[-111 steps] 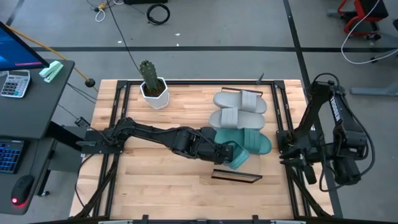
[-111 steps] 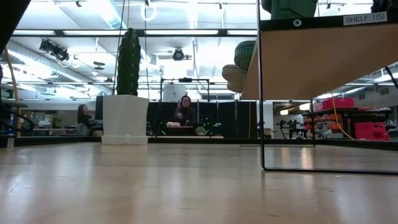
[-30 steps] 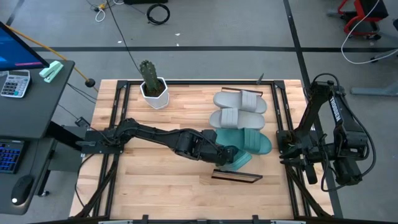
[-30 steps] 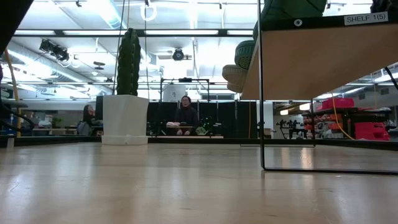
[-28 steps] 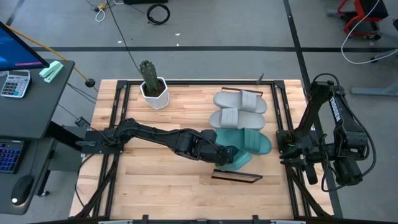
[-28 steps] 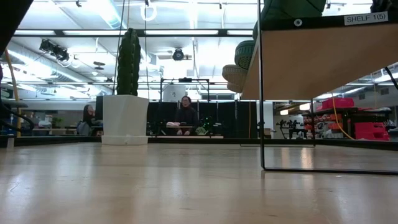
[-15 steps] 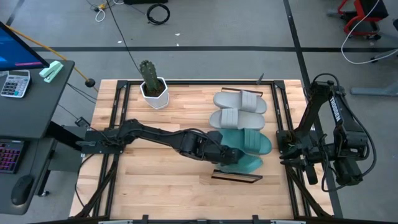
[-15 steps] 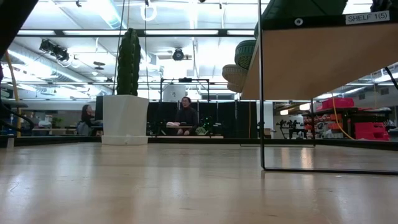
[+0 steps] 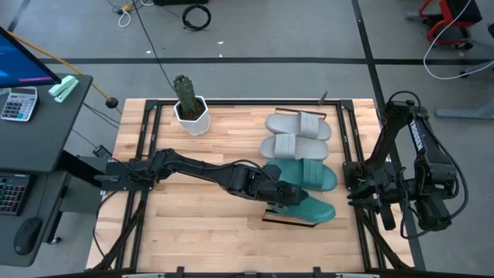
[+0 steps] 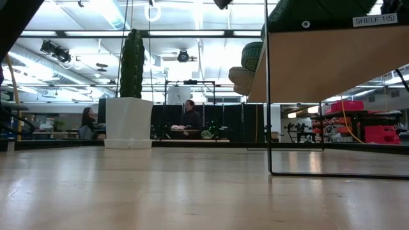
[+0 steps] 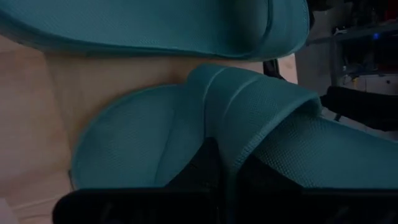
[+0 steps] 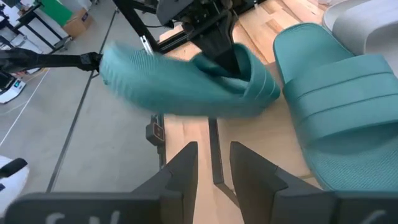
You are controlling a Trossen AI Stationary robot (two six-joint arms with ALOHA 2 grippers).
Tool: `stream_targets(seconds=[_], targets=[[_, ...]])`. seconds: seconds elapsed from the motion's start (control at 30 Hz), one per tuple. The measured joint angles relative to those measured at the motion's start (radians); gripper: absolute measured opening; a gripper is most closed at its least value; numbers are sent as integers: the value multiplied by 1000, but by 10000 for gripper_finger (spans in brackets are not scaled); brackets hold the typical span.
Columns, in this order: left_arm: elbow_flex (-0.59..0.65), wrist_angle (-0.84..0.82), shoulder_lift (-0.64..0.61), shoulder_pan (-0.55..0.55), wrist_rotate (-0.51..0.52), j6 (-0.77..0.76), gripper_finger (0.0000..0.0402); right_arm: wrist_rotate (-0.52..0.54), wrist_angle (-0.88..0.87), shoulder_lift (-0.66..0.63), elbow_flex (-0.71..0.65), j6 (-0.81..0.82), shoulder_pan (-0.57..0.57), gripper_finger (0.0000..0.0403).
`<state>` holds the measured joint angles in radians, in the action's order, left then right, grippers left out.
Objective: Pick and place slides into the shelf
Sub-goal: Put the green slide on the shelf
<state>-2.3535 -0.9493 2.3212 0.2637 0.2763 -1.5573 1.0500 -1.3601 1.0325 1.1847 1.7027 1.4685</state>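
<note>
My left gripper [image 9: 284,194] is shut on a teal slide [image 9: 310,209], which lies lengthwise over the shelf [image 9: 266,218] near the table's front. In the low view that slide [image 10: 313,11] shows just above the shelf's wooden top [image 10: 319,64]; whether it touches I cannot tell. The second teal slide [image 9: 305,174] lies sole down on the shelf just behind it. Two grey slides [image 9: 296,135] lie side by side farther back. My right gripper [image 12: 208,165] waits open at the table's right edge, pointing at the held slide [image 12: 186,87]. My left gripper holds the teal slide by the edge of its wide strap [image 11: 231,158]. One finger [image 11: 202,171] reaches in under the strap and the other lies outside it. The fingers slant down from the table's left. The slide sits about level, sole down, over the shelf.
A cactus in a white pot [image 9: 189,108] stands at the table's far left part. Bare wooden tabletop [image 9: 201,224] lies left of the shelf. People sit at desks in the room beyond the table [image 10: 188,115].
My left gripper has gone down and toward the table's right and near edges, still shut on the teal slide. The slide, earlier tipped up beside the other teal slide, now lies about level and lengthwise over the shelf.
</note>
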Motion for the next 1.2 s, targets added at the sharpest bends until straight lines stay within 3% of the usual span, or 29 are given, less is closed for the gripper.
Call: stream_targets(seconds=[0.33,0.73,1.2], targets=[[0,87,31,-6,13,8,13,0,39,0,0,0,0,101],[-5,125,39,11,142,-14,14,23,69,0,0,-2,0,101],[-2,-18,-26,57,285,-90,13,23,68,0,0,-5,0,101]])
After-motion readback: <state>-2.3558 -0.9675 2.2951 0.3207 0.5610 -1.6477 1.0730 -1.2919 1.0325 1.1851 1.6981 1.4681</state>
